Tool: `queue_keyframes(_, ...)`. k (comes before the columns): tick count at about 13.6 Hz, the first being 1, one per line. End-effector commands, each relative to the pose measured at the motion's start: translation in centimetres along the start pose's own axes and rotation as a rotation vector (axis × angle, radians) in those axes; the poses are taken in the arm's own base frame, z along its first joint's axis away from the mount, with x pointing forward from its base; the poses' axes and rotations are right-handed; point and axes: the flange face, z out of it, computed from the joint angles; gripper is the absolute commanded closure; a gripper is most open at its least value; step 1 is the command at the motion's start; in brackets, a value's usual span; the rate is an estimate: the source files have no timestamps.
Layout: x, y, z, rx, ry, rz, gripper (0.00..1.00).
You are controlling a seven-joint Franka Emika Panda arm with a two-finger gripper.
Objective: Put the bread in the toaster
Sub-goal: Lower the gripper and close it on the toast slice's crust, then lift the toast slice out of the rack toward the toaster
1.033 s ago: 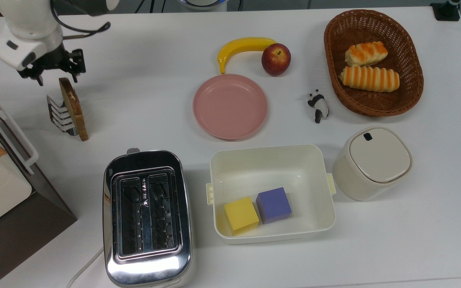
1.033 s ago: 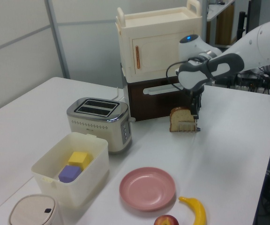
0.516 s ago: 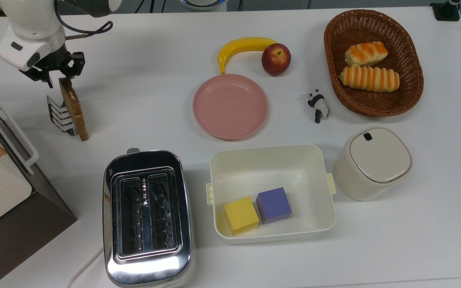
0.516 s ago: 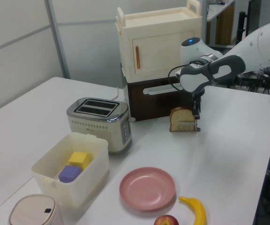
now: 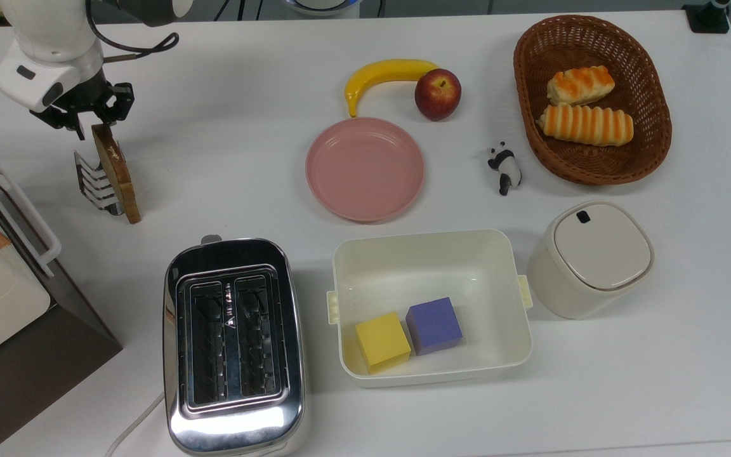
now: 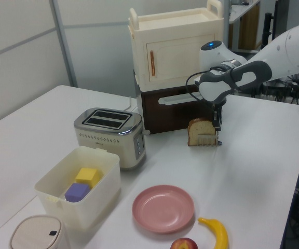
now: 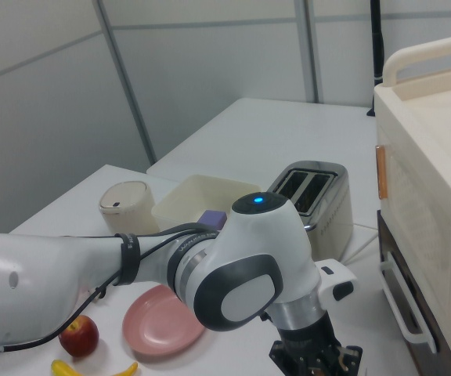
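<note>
Gripper over the bread in the rack

Top view: the gripper (image 5: 94, 113) hangs at the upper end of the bread (image 5: 116, 172), which stands on edge in a wire rack (image 5: 91, 183) on the bench (image 5: 238, 158); whether its fingers are apart or clamped, I cannot tell. Left view: bread (image 6: 199, 130) stands well apart from the toaster (image 6: 109, 136). Right view: toaster (image 7: 313, 197) beyond the arm.

Bright, even overhead light — soft short shadows; glare on the toaster (image 5: 233, 416); all in focus

No legible text anywhere.
</note>
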Motion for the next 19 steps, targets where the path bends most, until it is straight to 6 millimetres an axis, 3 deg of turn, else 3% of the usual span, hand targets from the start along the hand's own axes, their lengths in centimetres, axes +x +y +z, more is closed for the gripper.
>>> queue_keyframes(1,0.0,-0.3,-1.2,-0.023,0.031,-0.012,0.56)
queue_keyframes(3,0.3,-0.4,-1.1,-0.026,0.035,-0.015,0.57)
queue_keyframes(6,0.5,-0.3,-1.3,-0.033,0.045,-0.017,0.77)
queue_keyframes(10,1.1,-0.7,-1.8,-0.02,0.076,-0.005,0.87)
queue_keyframes(15,1.9,0.9,-7.4,-0.042,0.173,0.039,0.87)
queue_keyframes(19,4.8,-0.3,-16.4,0.042,0.301,0.087,0.88)
